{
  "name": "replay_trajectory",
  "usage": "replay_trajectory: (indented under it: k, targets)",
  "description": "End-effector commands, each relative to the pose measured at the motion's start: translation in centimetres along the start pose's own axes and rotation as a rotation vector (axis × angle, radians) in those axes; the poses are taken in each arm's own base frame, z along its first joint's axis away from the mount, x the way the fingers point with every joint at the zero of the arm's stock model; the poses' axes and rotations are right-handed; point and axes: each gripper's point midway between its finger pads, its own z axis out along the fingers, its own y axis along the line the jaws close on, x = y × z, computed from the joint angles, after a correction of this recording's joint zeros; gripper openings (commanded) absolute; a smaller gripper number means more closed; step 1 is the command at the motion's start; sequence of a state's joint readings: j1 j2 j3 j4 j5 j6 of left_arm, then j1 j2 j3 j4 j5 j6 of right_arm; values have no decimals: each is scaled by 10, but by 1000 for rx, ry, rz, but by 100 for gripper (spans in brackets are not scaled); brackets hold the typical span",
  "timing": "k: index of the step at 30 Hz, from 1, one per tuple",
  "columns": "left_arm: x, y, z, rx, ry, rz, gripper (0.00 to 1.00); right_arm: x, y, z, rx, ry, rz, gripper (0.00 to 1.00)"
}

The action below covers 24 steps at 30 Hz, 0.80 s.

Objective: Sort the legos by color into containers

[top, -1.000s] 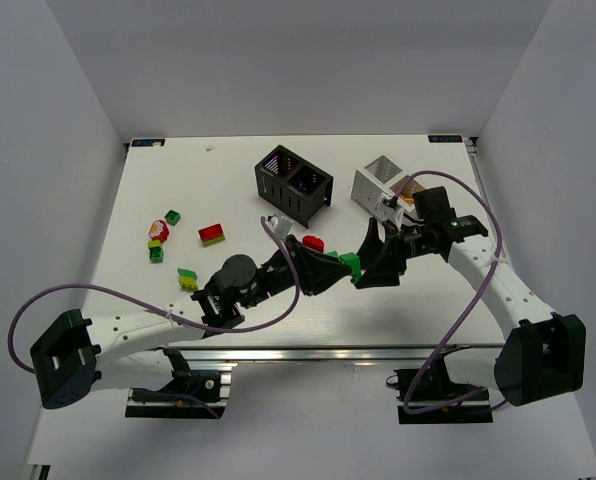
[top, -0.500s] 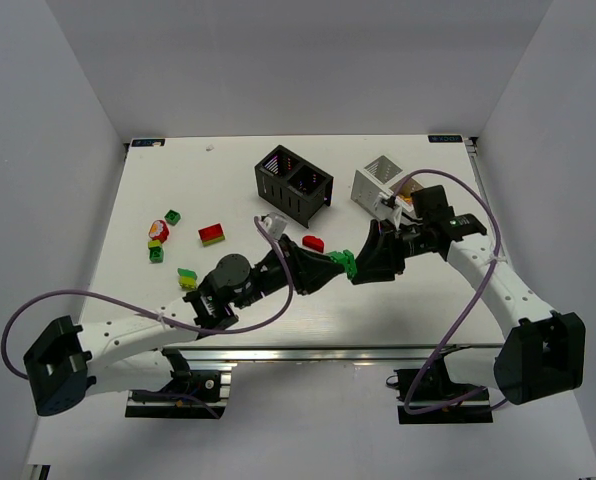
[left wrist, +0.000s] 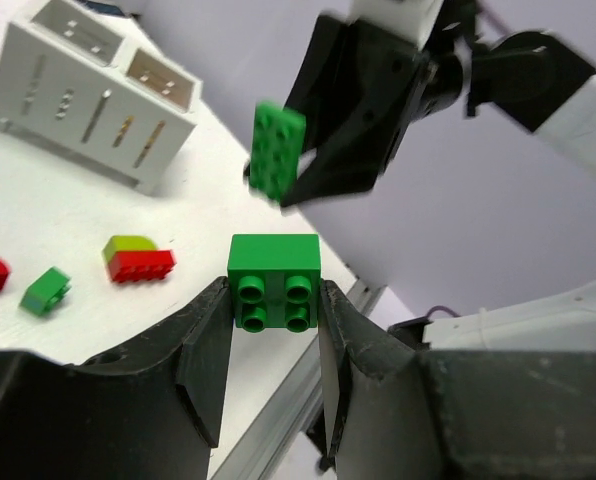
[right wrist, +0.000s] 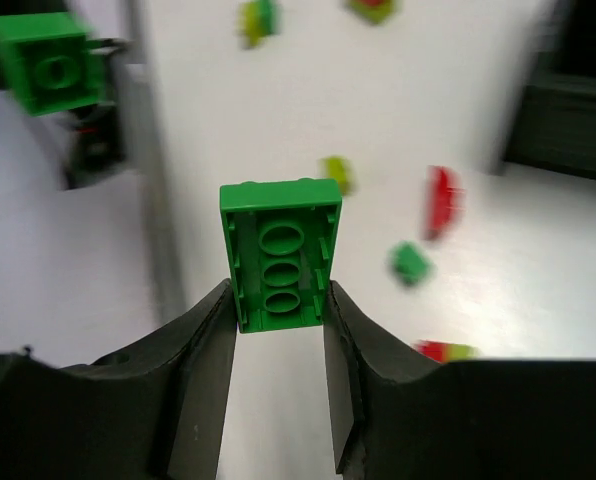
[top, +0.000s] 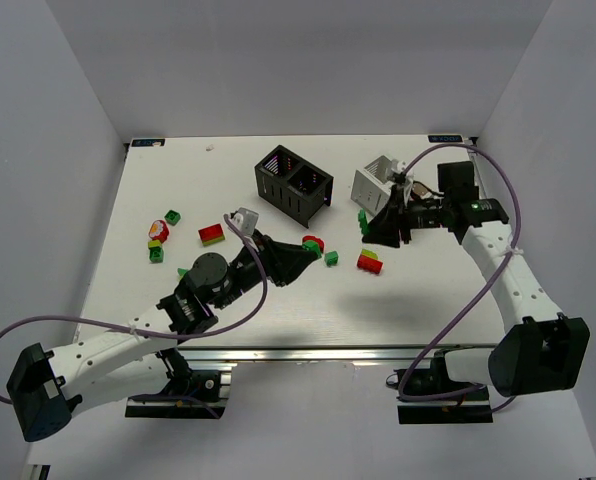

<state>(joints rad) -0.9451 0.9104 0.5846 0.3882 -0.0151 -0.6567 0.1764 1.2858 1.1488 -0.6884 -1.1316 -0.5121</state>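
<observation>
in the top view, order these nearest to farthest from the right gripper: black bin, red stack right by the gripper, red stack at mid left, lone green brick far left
1. near red stack, just on the near side of the right gripper
2. black bin, to the gripper's left and farther back
3. left red stack, mid left of the table
4. green brick, far left

top: high, looks down | wrists: close, facing each other — all share table point(top: 178, 180)
</observation>
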Motion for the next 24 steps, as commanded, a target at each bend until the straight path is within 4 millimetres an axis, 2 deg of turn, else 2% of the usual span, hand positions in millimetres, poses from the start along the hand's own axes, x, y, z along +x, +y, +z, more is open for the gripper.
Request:
replay_trajectory:
  k: [1, 4, 5, 7, 8, 9, 11, 15, 19, 20, 21, 24]
  targets:
    - [7, 16, -7, -68, 31, 30, 8, -32, -68, -25, 326, 14, -209, 4]
    - [9, 19, -9, -78, 31, 24, 8, -39, -105, -40, 489, 14, -236, 3]
    - [9, 20, -10, -79, 28, 22, 8, -50, -116, -44, 526, -18, -263, 2]
    - [10, 22, -11, -85, 25, 16, 8, -52, -141, -52, 610, -25, -241, 0]
    - [11, 23, -11, -89, 26, 14, 8, -60, -151, -55, 643, -51, -251, 0]
    - [10, 23, -12, -90, 21, 11, 8, -56, -164, -56, 668, -43, -237, 0]
    - [11, 25, -13, -98, 21, 7, 8, -63, -178, -58, 694, -54, -245, 0]
    - [12, 28, -14, -115, 23, 5, 8, -61, -218, -57, 743, -49, -206, 2]
    - [10, 31, -17, -132, 15, 3, 8, -64, -246, -59, 785, -59, -194, 3]
    - [10, 31, -17, -134, 14, 3, 8, -59, -254, -56, 785, -51, -184, 4]
    - [11, 33, -18, -140, 15, 1, 8, -64, -258, -58, 795, -56, -193, 6]
    - [11, 34, -19, -145, 13, -5, 9, -61, -270, -55, 801, -49, -189, 8]
